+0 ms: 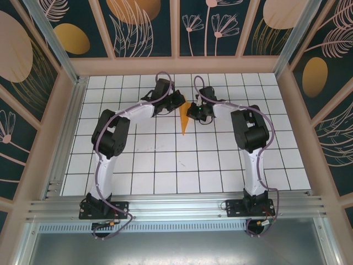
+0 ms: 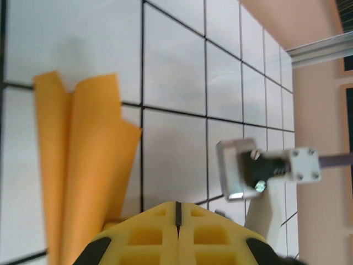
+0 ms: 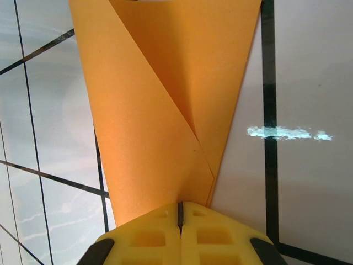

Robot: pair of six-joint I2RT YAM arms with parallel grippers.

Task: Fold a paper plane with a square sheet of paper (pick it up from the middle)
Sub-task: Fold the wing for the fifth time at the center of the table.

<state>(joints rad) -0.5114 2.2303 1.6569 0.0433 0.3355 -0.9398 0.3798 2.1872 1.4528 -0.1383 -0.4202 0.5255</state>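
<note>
The paper plane [image 1: 185, 118] is a narrow bright-orange dart on the white grid table, wide end far, point toward me. In the left wrist view its folded layers [image 2: 83, 165] rise just left of my left gripper [image 2: 177, 207], whose yellow fingers are shut with nothing between them. From above, the left gripper [image 1: 177, 102] sits at the plane's far left side. My right gripper [image 1: 194, 113] is at its right side. Seen from the right wrist, the creased paper [image 3: 160, 110] fans out from the right gripper [image 3: 180, 205], which is shut with its tips against the paper; a pinch cannot be made out.
The white tiled table [image 1: 138, 165] is walled by a wooden frame with leaf-pattern panels [image 1: 138, 22]. An aluminium rail [image 1: 176, 204] runs along the near edge by the arm bases. The right arm's white bracket [image 2: 259, 168] hangs close to the left gripper.
</note>
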